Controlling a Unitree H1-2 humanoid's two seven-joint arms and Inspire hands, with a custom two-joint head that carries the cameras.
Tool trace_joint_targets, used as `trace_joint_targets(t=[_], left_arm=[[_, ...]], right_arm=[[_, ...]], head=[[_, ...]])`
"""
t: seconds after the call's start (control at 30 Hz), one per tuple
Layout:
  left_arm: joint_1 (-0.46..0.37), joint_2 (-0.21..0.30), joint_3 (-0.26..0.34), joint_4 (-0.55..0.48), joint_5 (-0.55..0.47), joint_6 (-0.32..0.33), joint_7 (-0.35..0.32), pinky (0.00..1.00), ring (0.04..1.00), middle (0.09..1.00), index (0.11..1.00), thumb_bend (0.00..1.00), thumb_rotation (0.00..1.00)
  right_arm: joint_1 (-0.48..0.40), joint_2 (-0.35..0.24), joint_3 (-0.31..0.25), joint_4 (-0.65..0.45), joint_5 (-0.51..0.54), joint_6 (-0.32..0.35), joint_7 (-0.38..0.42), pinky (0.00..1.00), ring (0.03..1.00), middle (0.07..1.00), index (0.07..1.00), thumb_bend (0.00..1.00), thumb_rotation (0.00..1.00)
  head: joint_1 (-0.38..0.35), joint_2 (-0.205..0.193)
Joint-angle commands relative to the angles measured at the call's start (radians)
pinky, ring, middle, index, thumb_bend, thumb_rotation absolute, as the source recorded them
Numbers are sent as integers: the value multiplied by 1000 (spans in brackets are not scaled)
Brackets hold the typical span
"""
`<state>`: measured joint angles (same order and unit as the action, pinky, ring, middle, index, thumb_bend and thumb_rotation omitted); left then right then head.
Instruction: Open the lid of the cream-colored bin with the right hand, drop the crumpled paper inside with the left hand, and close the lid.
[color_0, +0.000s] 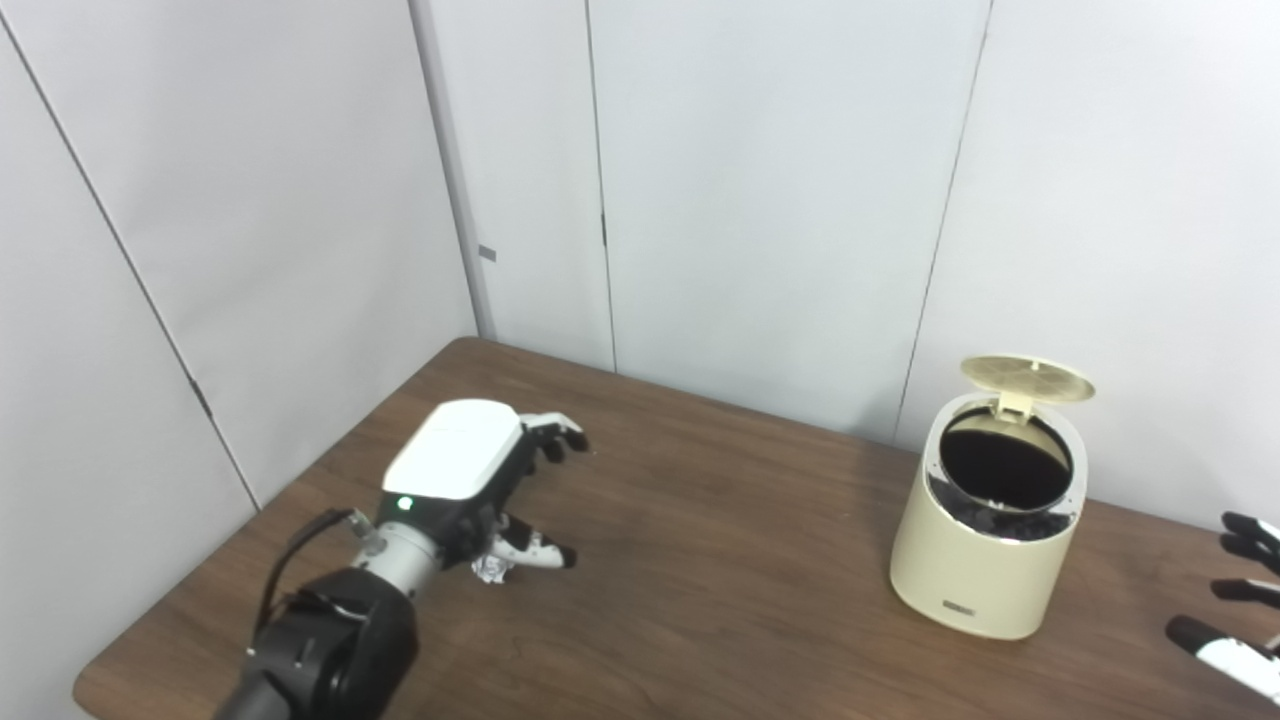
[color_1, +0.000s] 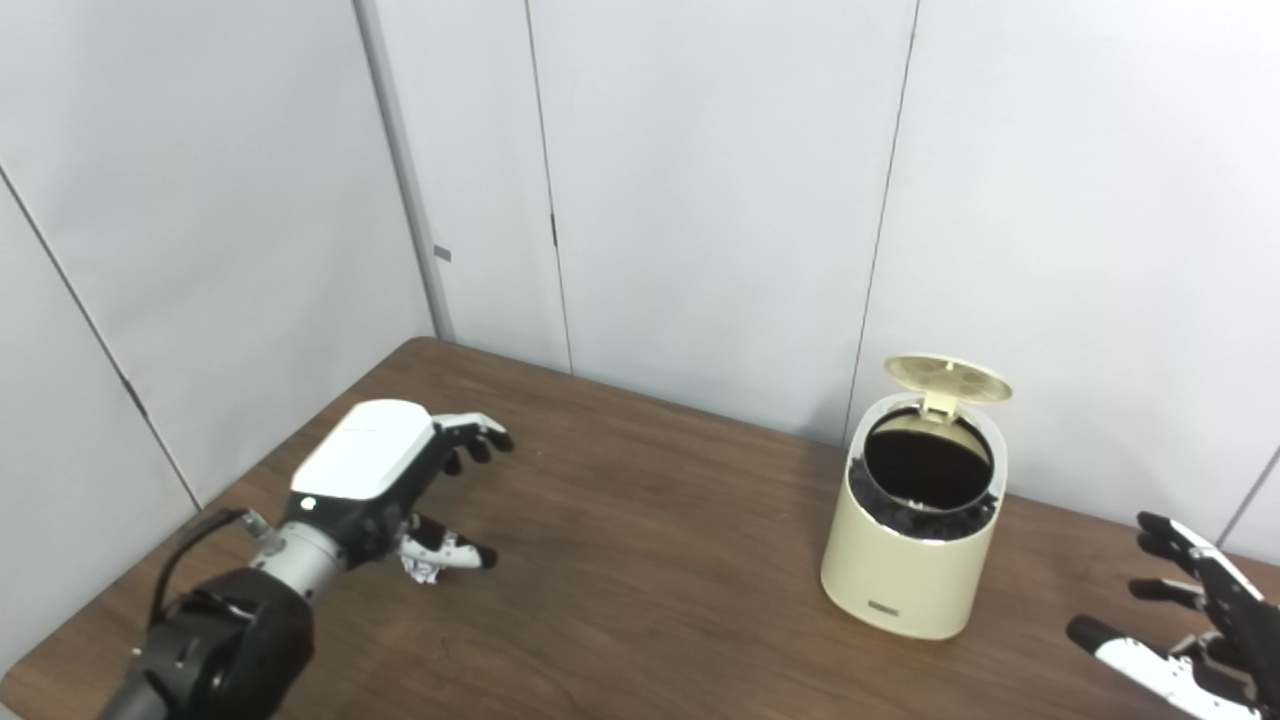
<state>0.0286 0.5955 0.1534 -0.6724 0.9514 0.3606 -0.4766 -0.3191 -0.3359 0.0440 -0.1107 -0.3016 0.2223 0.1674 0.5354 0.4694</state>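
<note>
The cream-colored bin (color_0: 975, 570) stands on the right side of the brown table (color_0: 700, 560), its round lid (color_0: 1028, 378) tipped up at the back and its dark liner showing. The small white crumpled paper (color_0: 492, 570) lies on the table at the left. My left hand (color_0: 480, 470) hovers right over the paper, open, fingers curved forward and the thumb beside the paper; most of the paper is hidden under the hand. My right hand (color_1: 1190, 630) hovers open at the far right edge, fingers spread, apart from the bin.
Grey wall panels (color_0: 760, 200) close in the table at the back and the left. The table's left front corner (color_0: 100, 690) lies just beside my left forearm. Bare wood stretches between the left hand and the bin.
</note>
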Motion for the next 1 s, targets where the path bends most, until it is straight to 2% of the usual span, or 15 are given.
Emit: trace_joint_targets(t=[0.0,0.1,0.17,0.33,0.5,0.53,0.57,0.67,0.73,0.83,0.97], left_arm=[[-6,68,31,-35,36,-24,-28,521,698,737,731,909,166],[-4,110,50,-25,29,-46,-73,521,720,746,734,942,168],[-12,137,51,-23,43,-46,-131,536,731,751,741,948,169],[-31,173,45,-3,94,-35,-247,593,747,735,771,939,175],[-42,181,29,55,140,-77,-282,610,731,720,765,933,163],[-44,179,29,62,143,-84,-281,598,712,711,752,935,161],[-41,178,28,82,138,-104,-251,594,705,708,748,936,161],[-33,172,30,135,125,-163,-163,501,622,649,683,936,160],[-34,163,27,167,125,-190,-120,465,583,611,653,933,156],[-36,147,22,213,120,-216,-58,458,575,579,628,914,140],[-46,136,9,250,124,-234,-17,437,572,576,624,902,135]], right_arm=[[-42,-15,-7,-28,6,-30,-5,269,761,880,887,938,590],[-44,-15,-6,-30,7,-33,-3,270,768,885,893,924,582],[-45,-15,-3,-33,5,-34,-3,266,778,892,898,915,581],[-45,-15,-2,-34,5,-50,-4,268,784,894,897,919,599],[-41,-15,-4,-41,7,-34,3,256,796,902,907,898,580],[-40,-15,-4,-43,7,-29,4,247,799,903,908,896,575],[-40,-15,-4,-49,4,-19,6,242,800,903,909,895,574],[-39,-15,-2,-61,-4,-3,8,190,801,911,911,900,581],[-38,-17,-4,-55,-1,-13,6,183,800,910,911,901,587],[-37,-18,-4,-54,0,-13,7,167,802,910,912,920,603],[-35,-19,-4,-51,-2,-23,3,168,790,899,906,932,613]], head=[[1,2],[3,4],[2,7],[-5,8],[-7,13],[-7,13],[-8,14],[-11,17],[-12,18],[-13,21],[-14,21]])
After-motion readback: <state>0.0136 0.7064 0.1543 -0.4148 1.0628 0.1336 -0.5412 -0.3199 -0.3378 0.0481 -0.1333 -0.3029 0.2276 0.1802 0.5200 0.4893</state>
